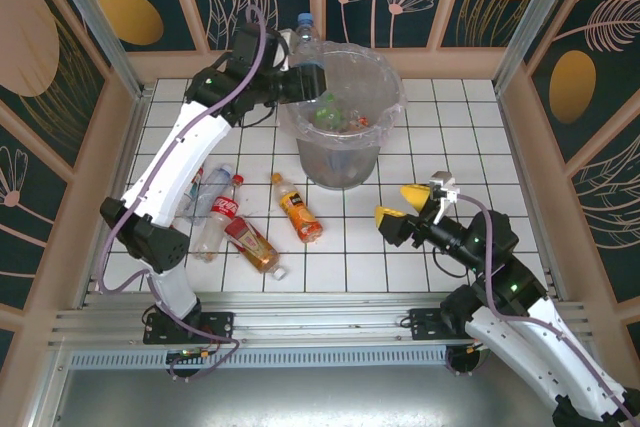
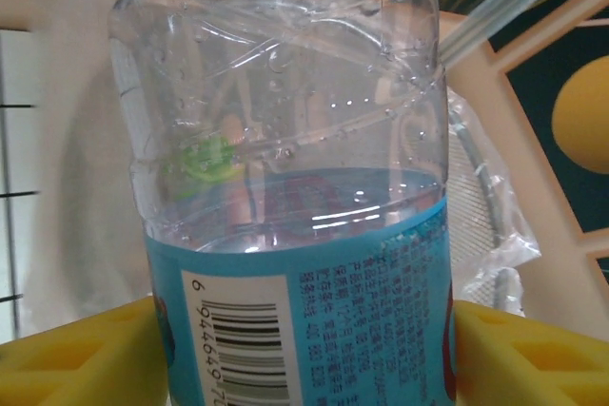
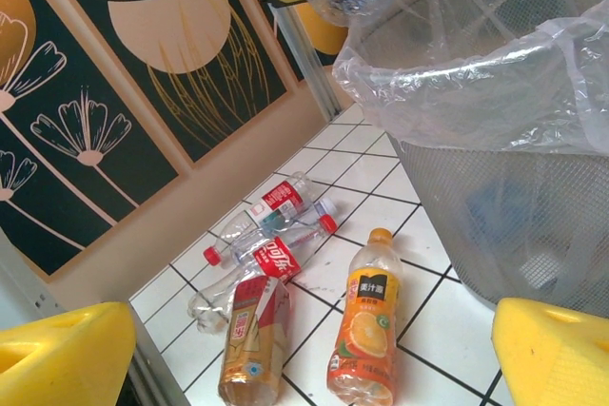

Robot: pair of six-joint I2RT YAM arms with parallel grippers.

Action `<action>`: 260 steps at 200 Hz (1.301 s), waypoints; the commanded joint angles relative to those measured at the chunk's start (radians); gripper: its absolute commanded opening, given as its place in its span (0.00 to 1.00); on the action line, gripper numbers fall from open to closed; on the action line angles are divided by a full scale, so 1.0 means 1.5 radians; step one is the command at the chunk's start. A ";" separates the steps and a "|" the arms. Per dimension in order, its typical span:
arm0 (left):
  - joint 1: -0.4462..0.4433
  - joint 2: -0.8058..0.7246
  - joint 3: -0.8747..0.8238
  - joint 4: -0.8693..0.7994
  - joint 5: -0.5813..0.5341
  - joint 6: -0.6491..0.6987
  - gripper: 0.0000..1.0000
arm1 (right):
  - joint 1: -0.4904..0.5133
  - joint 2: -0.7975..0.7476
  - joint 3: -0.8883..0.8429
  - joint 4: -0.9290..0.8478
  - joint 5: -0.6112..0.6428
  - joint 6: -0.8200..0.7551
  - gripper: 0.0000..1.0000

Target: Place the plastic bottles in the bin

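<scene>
My left gripper [image 1: 300,82] is shut on a clear plastic bottle with a blue label [image 1: 308,42], holding it upright at the back-left rim of the bin [image 1: 385,137]. In the left wrist view the bottle [image 2: 285,140] sits between both yellow fingers [image 2: 86,358], with the bag-lined bin [image 2: 476,206] behind it. Bottles [image 1: 335,112] lie inside the bin. On the tiles lie an orange-juice bottle [image 3: 366,330], a brown-label bottle [image 3: 252,339], a red-label cola bottle [image 3: 271,259] and a red-label water bottle [image 3: 281,199]. My right gripper [image 1: 402,204] stands open over the tiles right of the bin [image 3: 514,197], nothing between its fingers [image 3: 552,349].
Wooden-framed patterned walls [image 1: 90,77] enclose the white tiled floor [image 1: 450,137]. The floor bottles [image 1: 250,222] cluster left of centre, partly under my left arm [image 1: 170,177]. An aluminium rail [image 1: 300,322] runs along the near edge.
</scene>
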 commanded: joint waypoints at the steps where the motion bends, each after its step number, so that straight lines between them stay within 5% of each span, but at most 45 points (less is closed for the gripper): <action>1: -0.014 0.020 0.022 0.034 0.037 -0.021 0.71 | 0.003 -0.011 0.000 0.008 0.011 0.013 0.97; 168: -0.026 0.033 0.013 0.056 0.032 -0.036 0.84 | 0.004 -0.011 -0.007 0.003 0.027 0.024 0.96; 211: -0.026 -0.043 -0.033 0.056 -0.032 0.032 0.87 | 0.003 -0.010 0.003 -0.021 0.065 0.042 0.99; 260: -0.027 -0.218 -0.223 0.070 -0.102 0.139 0.90 | 0.003 0.004 0.014 -0.047 0.058 0.029 0.97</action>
